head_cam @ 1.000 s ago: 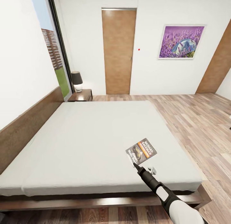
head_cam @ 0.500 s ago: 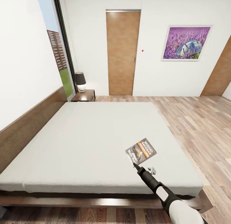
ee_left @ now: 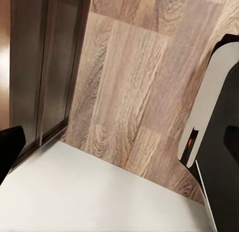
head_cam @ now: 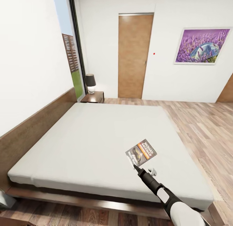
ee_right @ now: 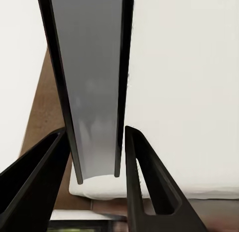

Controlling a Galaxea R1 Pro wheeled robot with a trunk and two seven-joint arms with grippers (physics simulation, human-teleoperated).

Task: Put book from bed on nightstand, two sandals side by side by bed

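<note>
The whole robot has turned since the earlier frame; the right claw [head_cam: 133,163] still pinches the book [head_cam: 141,152] by its near edge, lifted above the bed [head_cam: 97,141]. Carrying is underway; next comes turning further left, towards the near nightstand.

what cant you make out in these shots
- Small paperback book with the orange band, head view: the right tool covers its near corner; the small lettering is unreadable.
- Right tool, right wrist view: its black fingers flank the book's edge, but contact is unclear.
- Low dark reddish-brown nightstand, head view: far off, the big grey bed hides its lower part.
- Left tool: only its two black fingertips show, wide apart.
</note>
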